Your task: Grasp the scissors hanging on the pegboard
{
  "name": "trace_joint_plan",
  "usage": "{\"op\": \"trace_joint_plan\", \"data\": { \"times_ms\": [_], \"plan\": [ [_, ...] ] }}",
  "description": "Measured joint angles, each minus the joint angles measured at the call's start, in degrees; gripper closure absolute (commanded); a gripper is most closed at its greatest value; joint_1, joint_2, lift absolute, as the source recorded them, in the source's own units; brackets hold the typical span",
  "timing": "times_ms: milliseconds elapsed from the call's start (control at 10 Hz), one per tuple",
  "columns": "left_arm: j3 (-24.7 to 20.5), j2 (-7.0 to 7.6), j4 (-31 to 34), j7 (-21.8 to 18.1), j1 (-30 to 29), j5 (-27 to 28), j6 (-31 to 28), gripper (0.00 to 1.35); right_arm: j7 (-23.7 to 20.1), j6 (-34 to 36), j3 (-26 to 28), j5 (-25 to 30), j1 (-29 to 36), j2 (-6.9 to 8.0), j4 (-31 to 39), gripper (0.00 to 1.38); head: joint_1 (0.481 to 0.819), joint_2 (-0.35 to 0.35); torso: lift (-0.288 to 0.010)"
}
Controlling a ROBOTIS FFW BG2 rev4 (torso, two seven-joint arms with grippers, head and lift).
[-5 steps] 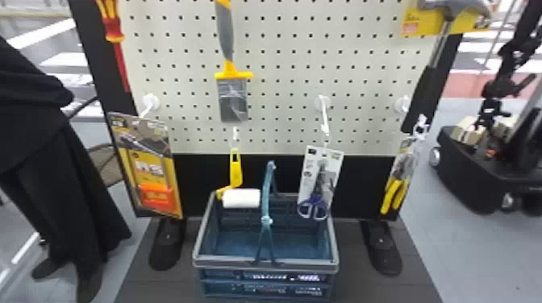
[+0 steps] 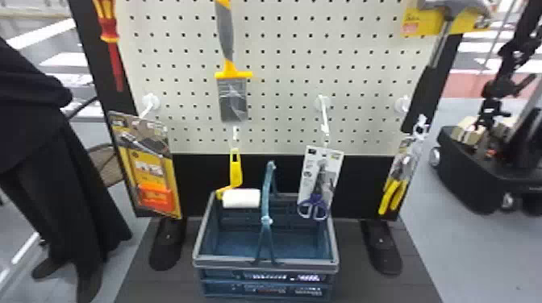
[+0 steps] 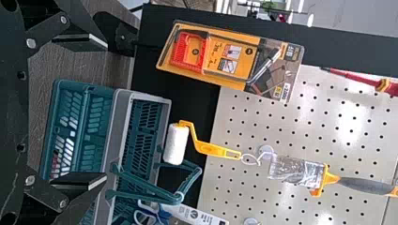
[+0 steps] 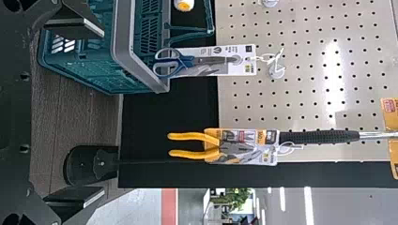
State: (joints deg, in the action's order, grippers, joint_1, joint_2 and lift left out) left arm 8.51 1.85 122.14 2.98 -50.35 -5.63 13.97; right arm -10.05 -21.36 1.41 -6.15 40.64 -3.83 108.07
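Head view: the pegboard (image 2: 282, 60) stands far, with the blue basket (image 2: 266, 245) near its foot. The right pincer (image 4: 89, 111) and the left pincer (image 3: 94, 112) are both spread and well short of the board. The carded scissors (image 2: 313, 189) hang right of centre from a white hook (image 2: 322, 108), with their handles just above the basket's far right rim. The right pincer looks better placed. It should close across the card above that rim, then lift along the hook.
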Motion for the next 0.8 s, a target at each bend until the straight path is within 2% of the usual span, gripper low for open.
{"op": "trace_joint_plan", "data": {
  "times_ms": [200, 300, 500, 800],
  "plan": [
    [0.0, 0.0, -0.2, 0.0, 0.0, -0.1, 0.0, 0.3, -1.3, 0.0, 0.0, -0.2, -1.2, -0.04, -0.8, 0.12, 0.549, 0.0, -0.1],
    [0.0, 0.02, -0.3, 0.0, 0.1, -0.2, 0.1, 0.3, -3.4, 0.1, 0.0, -0.7, -3.3, -0.18, -2.1, 0.12, 0.549, 0.0, -0.1],
    [0.1, 0.09, -0.4, 0.0, 0.2, -0.2, 0.0, 0.3, -8.0, 1.1, 0.0, -1.4, -9.0, -0.76, -5.3, 0.12, 0.549, 0.0, -0.1],
    [0.3, 0.04, -0.6, 0.0, 0.6, -0.3, -0.1, 0.3, -12.4, 3.4, 0.0, -1.6, -17.3, -1.32, -9.6, 0.11, 0.549, 0.0, -0.1]
  ]
}}
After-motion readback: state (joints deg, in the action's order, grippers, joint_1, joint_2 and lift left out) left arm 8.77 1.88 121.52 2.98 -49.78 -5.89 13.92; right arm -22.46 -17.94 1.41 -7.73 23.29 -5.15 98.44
